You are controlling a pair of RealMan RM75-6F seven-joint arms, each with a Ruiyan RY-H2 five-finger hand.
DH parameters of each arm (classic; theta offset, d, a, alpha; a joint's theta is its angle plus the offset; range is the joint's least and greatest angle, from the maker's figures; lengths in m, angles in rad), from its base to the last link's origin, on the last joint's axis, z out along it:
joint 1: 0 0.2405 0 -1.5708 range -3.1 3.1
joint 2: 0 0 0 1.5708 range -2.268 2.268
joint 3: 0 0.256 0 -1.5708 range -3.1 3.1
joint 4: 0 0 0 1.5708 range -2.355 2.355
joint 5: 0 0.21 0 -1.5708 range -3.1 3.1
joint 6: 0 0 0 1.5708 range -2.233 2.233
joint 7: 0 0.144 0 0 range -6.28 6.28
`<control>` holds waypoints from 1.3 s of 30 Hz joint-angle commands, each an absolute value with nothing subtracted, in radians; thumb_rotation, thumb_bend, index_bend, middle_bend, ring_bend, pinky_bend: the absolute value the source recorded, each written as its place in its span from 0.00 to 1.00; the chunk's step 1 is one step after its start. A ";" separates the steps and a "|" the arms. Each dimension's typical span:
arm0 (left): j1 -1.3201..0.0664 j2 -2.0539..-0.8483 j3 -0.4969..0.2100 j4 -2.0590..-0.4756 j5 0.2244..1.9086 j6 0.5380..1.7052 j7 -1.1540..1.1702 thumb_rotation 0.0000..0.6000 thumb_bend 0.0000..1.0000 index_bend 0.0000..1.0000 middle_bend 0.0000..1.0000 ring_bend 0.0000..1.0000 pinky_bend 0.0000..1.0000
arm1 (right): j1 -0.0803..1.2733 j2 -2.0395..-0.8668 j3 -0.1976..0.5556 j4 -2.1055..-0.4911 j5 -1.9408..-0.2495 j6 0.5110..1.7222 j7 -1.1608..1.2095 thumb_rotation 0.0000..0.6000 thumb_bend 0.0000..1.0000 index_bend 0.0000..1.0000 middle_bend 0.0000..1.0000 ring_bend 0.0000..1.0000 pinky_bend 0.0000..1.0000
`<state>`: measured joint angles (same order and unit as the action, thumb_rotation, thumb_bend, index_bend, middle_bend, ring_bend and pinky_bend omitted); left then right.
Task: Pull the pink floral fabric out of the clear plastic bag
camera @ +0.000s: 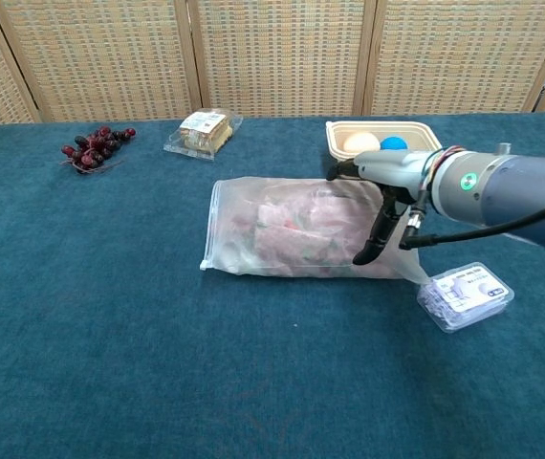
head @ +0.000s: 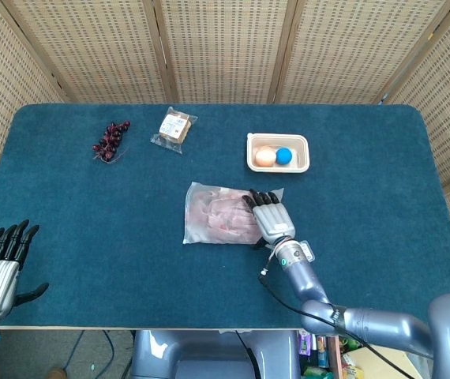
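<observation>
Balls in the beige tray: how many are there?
2. A peach-coloured ball sits in the left part of the beige tray, and a blue ball lies just right of it; the chest view shows no third.

The bag (head: 223,214) lies mid-table (head: 67,221), the fabric (camera: 301,234) inside it. The right hand (head: 270,219) hangs over its right end. Toward the far edge sit grapes (head: 111,140), a packet (head: 174,129) and a tray (head: 278,152). The left hand (head: 0,264) sits at the near left corner.

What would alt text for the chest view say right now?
The right hand reaches in from the right, open above the right end of the clear plastic bag, whose pink floral fabric is inside. Beyond it are grapes, a wrapped snack and a tray; a small plastic box lies near right.
</observation>
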<state>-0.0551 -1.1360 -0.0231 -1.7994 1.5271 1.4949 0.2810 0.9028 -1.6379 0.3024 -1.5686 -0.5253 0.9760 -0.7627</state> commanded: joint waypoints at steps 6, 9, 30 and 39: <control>-0.062 -1.135 -0.029 -1.798 1.506 1.483 0.282 1.00 0.02 0.00 0.00 0.00 0.00 | 0.957 -1.713 0.305 -1.470 -0.449 1.006 -0.787 1.00 0.00 0.00 0.00 0.00 0.00; -0.065 -1.135 -0.030 -1.798 1.496 1.476 0.279 1.00 0.02 0.00 0.00 0.00 0.00 | 0.970 -1.730 0.301 -1.442 -0.432 1.007 -0.795 1.00 0.00 0.00 0.00 0.00 0.00; -0.079 -1.126 -0.035 -1.796 1.465 1.451 0.255 1.00 0.02 0.00 0.00 0.00 0.00 | 0.975 -1.760 0.224 -1.363 -0.623 1.000 -0.726 1.00 0.69 0.57 0.66 0.66 0.67; -0.107 -1.117 -0.047 -1.772 1.478 1.424 0.173 1.00 0.03 0.00 0.00 0.00 0.00 | 0.894 -1.677 0.164 -1.420 -1.050 1.009 -0.391 1.00 0.73 0.60 0.67 0.67 0.67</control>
<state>-0.0962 -1.1230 -0.0414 -1.7805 1.4717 1.4342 0.1950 0.9357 -1.7230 0.1989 -1.3909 -0.8813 1.0020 -0.5400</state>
